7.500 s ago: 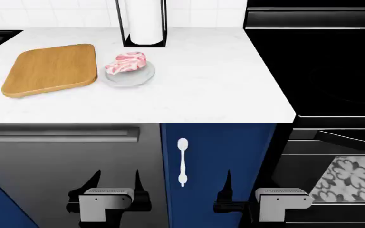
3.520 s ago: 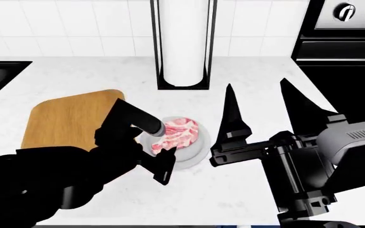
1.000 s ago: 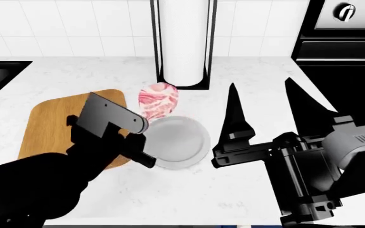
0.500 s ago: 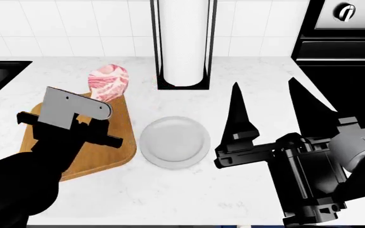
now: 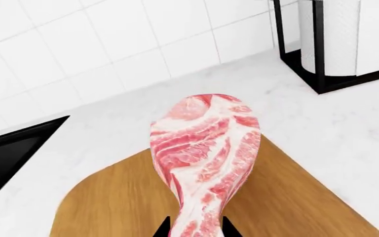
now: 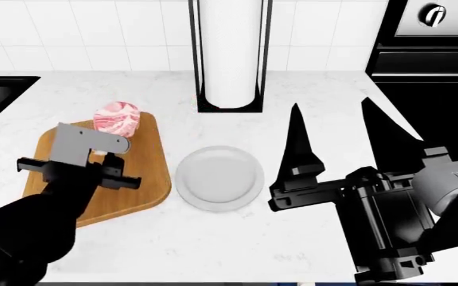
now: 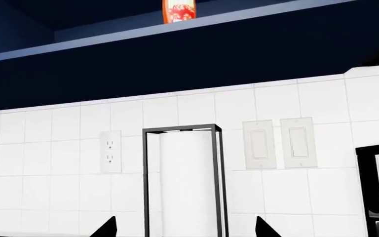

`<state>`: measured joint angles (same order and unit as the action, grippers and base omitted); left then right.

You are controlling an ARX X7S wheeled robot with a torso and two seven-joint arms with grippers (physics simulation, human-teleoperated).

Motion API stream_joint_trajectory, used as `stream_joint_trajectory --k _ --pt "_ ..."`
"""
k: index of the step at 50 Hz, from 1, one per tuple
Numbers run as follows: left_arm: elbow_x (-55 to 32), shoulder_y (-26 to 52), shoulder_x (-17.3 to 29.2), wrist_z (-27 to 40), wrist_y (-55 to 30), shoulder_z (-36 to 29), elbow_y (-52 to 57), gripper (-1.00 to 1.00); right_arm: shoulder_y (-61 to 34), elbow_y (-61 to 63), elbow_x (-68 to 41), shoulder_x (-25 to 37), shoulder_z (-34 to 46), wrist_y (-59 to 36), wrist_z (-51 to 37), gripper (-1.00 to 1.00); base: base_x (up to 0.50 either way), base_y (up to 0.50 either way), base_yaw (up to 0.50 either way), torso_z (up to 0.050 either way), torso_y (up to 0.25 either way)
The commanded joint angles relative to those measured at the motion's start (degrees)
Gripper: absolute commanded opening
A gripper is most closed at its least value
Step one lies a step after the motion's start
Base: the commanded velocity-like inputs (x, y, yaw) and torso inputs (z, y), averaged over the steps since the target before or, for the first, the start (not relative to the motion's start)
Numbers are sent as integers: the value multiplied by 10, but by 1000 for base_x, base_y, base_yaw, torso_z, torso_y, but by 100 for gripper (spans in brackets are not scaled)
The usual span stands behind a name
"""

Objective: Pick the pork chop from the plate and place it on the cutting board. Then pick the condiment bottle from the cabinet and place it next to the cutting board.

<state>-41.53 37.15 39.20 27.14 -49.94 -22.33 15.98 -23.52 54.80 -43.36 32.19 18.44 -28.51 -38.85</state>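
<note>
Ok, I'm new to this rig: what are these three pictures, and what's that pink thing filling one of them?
They are three camera views from one simulated two-armed robot. The head view looks down over a white counter. The other two come from cameras near each gripper.

On the counter lie a wooden cutting board, a bare grey plate beside it, and a paper-towel roll in a black stand at the back.

The pink thing is the pork chop. The left gripper is shut on its narrow end and holds it above the board, as the left wrist view shows up close. From the head it is the pink lump over the board's far end.

The right gripper is open and holds nothing. Its camera faces the tiled wall; the orange-red bottle stands in the cabinet above.
</note>
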Motion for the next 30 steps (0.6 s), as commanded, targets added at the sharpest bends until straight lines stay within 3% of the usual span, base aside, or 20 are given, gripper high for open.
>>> stream_joint_trajectory --k 1,17,18,30 --pt "20 -5 -7 -7 18 -7 -40 -100 -2 -1 -1 1 4 1 -2 100 0 0 0 0 0" --pt "19 -9 -14 -10 23 -10 -49 -100 -4 -1 -3 4 7 4 -7 100 0 0 0 0 1" --pt "19 -9 -13 -12 25 -10 -46 100 -3 -2 -3 5 7 4 -6 100 0 0 0 0 0" --pt "21 -8 -12 -12 33 -7 -43 100 -2 -4 -3 8 8 9 -7 100 0 0 0 0 0"
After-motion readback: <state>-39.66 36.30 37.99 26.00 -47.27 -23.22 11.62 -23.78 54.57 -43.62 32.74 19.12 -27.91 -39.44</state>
